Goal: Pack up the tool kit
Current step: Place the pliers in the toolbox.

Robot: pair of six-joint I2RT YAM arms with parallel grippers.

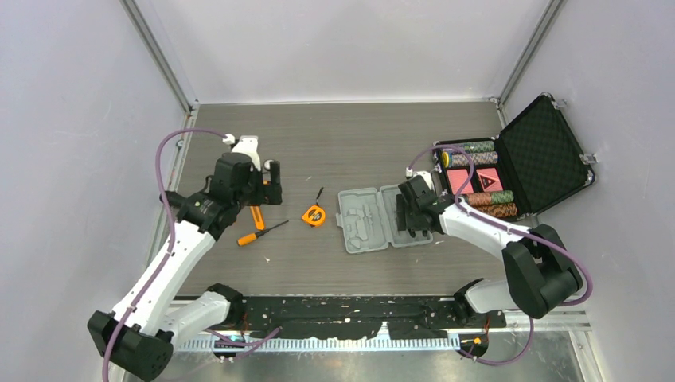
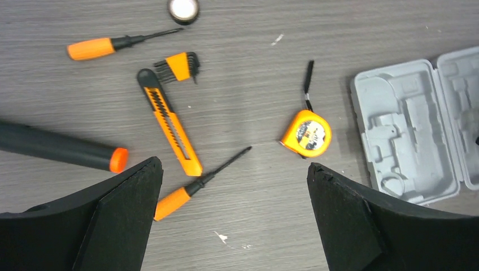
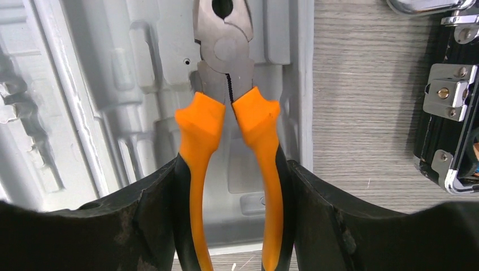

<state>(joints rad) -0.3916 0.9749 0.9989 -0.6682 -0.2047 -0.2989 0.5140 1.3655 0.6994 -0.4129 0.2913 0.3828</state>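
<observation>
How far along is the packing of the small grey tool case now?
Early. Done: the flat grey plastic case lies open; its visible slots look empty. In hand: the right fingers grip the orange-and-black pliers over the case. Left: the orange tape measure, two orange-handled screwdrivers, the orange utility knife and the orange hex-key set lie on the table under the open left fingers.

1. The orange-and-black pliers with a steel nose point(image 3: 229, 113) ran off the right wrist view: nose tip past the top edge, handle ends past the bottom.
2. The left wrist view cut the open grey moulded plastic case point(image 2: 412, 124) at its right edge and a long black handle with an orange cap point(image 2: 56, 148) at its left.
3. From above, the right gripper point(image 1: 414, 227) hid the pliers.
</observation>
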